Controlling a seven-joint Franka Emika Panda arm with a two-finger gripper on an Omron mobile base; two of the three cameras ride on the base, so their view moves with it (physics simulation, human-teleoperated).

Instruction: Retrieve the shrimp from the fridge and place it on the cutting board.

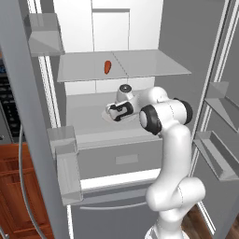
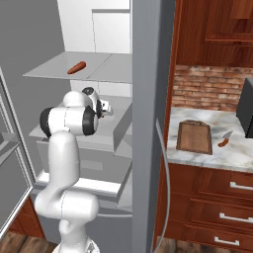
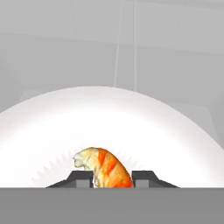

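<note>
The shrimp (image 3: 105, 168), curled and orange with paler streaks, lies on a white plate (image 3: 109, 118) inside the fridge (image 1: 126, 28). My gripper (image 3: 113, 179) is shut on the shrimp, one dark finger tip pressing each side. From the base, the hand (image 1: 112, 113) reaches into the fridge's middle shelf, low over the plate (image 1: 105, 117). The brown cutting board (image 2: 194, 137) lies on the marble counter to the right of the fridge, well away from the hand (image 2: 103, 107).
A straight red-orange oblong item (image 1: 108, 67) lies on the shelf above the hand. Open fridge doors with bins (image 1: 63, 158) flank the arm. A knife (image 2: 225, 140) lies right of the board, beside a dark toaster oven (image 2: 246, 108).
</note>
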